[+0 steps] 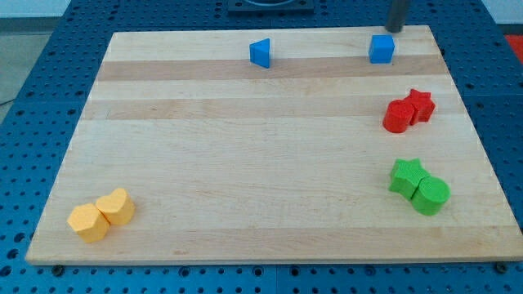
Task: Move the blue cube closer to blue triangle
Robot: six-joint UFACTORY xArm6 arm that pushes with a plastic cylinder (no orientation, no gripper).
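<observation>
Yellow blocks (101, 216) nearest; my tip (395, 30) just behind blue cube (381, 49).

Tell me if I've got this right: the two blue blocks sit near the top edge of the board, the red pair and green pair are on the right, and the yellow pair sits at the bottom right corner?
Nearly. The camera view shows the yellow pair at the board's bottom left corner, not bottom right. The rest holds: the blue triangle and blue cube sit near the top edge, and the red pair and green pair are on the right.

Red cylinder (398, 117) touching red star (420, 104), green star (407, 175) touching green cylinder (431, 196), two yellow blocks (102, 216)
</observation>
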